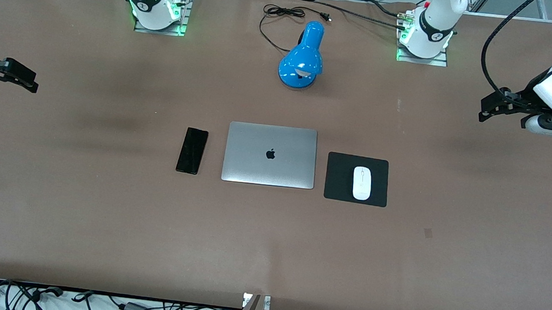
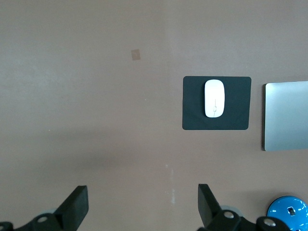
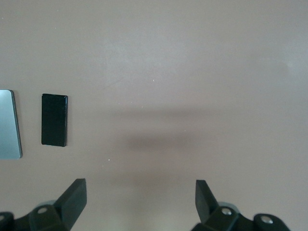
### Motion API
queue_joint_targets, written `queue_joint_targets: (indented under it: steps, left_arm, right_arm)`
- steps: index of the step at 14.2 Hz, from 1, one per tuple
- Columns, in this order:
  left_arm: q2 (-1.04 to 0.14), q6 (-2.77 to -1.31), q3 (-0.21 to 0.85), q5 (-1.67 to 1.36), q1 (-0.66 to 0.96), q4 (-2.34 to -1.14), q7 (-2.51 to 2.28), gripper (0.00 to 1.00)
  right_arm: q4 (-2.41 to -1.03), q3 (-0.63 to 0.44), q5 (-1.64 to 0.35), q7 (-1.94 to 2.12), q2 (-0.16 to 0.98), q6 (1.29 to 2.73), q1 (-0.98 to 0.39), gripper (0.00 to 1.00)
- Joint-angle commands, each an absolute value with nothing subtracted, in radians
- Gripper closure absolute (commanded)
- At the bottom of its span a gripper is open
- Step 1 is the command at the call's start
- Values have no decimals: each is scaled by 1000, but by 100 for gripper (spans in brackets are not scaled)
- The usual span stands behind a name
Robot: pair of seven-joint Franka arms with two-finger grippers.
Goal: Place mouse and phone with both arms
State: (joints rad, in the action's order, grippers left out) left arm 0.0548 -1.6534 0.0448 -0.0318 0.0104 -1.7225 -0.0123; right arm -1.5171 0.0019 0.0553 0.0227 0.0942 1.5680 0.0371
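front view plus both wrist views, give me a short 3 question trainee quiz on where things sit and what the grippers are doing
1. True or false: the mouse lies directly on the bare table.
2. Multiple choice: what lies between the phone and the mouse pad? A) the blue desk lamp B) the closed silver laptop C) nothing
3. Fill in: both the left gripper and the right gripper are ____ and hold nothing.

Key:
1. False; it lies on the black mouse pad.
2. B; the lamp stands farther from the front camera than the laptop.
3. open; each hangs over bare table at its own arm's end.
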Motion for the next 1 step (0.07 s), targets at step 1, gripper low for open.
queue_joint_targets:
  steps: [1]
  left_arm:
    - [51,-1641,45,-11,15,-1709,-5,0]
  right_arm:
    - [-1512,-9,48,40,95,1569,41,0]
